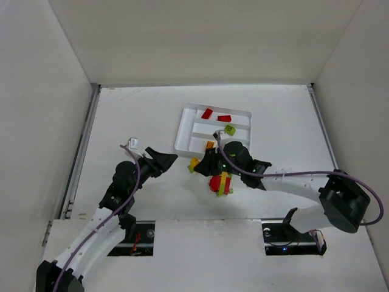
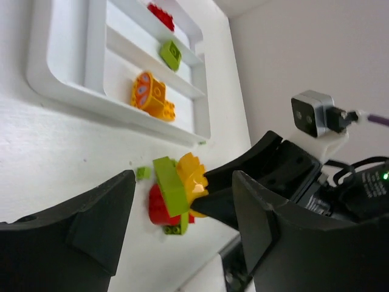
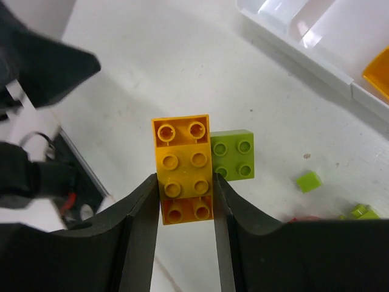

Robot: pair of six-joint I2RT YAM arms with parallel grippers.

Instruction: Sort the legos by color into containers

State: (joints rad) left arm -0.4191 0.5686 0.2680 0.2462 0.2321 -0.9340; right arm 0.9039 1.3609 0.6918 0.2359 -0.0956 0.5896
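On the white table just beyond the arm bases, not yet sorted: a loose clump of red, lime green and yellow plastic bricks, at 5 o'clock of the right gripper. Clamped tight there, jaws pressed on both flanks of a yellow-orange stack of studded plastic bricks, studs facing the wrist camera, with a lime green two-by-two brick stuck to its side at 3 o'clock. Probably gripped by the flanks to leave the green piece exposed for pulling off, since mixed colours cannot share one slot. Loose beside the stack, at 4 o'clock, a tiny lime green single piece. Facing all this from 9 o'clock, the left gripper: jaws well apart, nothing between them, nothing touched, seemingly placed to take the green brick. Farther off, at 12 o'clock of the right gripper, the white rectangular plastic tray with long divided slots: an orange brick in the nearest slot, a lime green one in the middle, red bricks in the farthest. One colour to a slot, so a likely home for the held stack in the near slot, once rid of the green.
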